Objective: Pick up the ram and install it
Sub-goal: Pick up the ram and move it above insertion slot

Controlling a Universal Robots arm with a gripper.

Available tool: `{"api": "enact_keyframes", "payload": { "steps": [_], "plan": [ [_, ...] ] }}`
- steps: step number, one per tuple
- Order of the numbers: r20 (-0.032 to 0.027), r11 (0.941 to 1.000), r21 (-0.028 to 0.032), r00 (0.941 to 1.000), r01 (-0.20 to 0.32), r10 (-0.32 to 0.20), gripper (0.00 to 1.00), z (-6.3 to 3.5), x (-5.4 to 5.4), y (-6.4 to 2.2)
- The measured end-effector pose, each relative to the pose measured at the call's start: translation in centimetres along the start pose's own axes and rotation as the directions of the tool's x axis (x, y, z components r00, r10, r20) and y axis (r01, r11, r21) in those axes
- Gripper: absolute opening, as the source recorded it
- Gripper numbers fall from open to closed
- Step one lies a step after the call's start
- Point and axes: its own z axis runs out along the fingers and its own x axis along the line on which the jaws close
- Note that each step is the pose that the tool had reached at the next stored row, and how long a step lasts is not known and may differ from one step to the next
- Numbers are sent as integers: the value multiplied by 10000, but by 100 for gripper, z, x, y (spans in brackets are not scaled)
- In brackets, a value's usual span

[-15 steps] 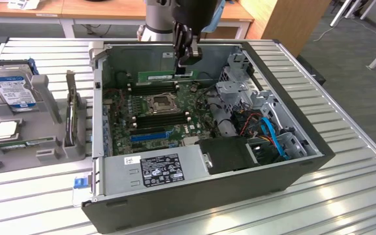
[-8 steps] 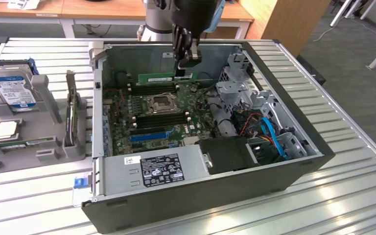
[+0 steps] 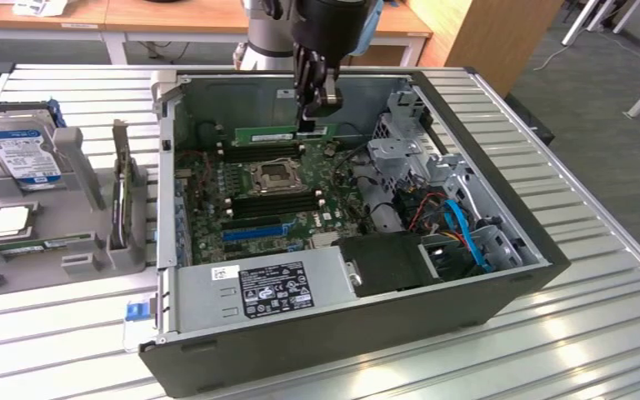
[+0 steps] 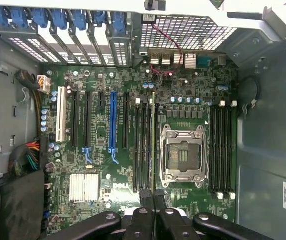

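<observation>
The ram [image 3: 262,133], a thin green stick, hangs level inside the open computer case [image 3: 498,275], well above the near bank of black memory slots [image 3: 259,153]. My gripper [image 3: 312,127] comes down from above and is shut on the ram's end towards the exterior view's right. In the wrist view the ram [image 4: 154,140] shows edge-on as a thin line. There it runs from my gripper [image 4: 153,196] along the memory slots [image 4: 141,145] beside the empty processor socket [image 4: 183,155]. It does not touch a slot.
A second bank of slots [image 3: 270,202] lies past the socket [image 3: 274,174]. A power supply [image 3: 264,287], drive cage [image 3: 403,158] and blue cables [image 3: 459,229] crowd the case. At the exterior view's left, a grey tray [image 3: 87,262] holds a hard drive [image 3: 20,150], a processor chip [image 3: 9,221] and an upright card [image 3: 123,196].
</observation>
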Motion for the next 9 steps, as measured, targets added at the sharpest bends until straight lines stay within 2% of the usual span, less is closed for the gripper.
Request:
{"api": "enact_keyframes", "payload": {
  "steps": [9],
  "plan": [
    [0, 10000, 1, 10000, 0, 0, 12, 5, 0, 40]
  ]
}}
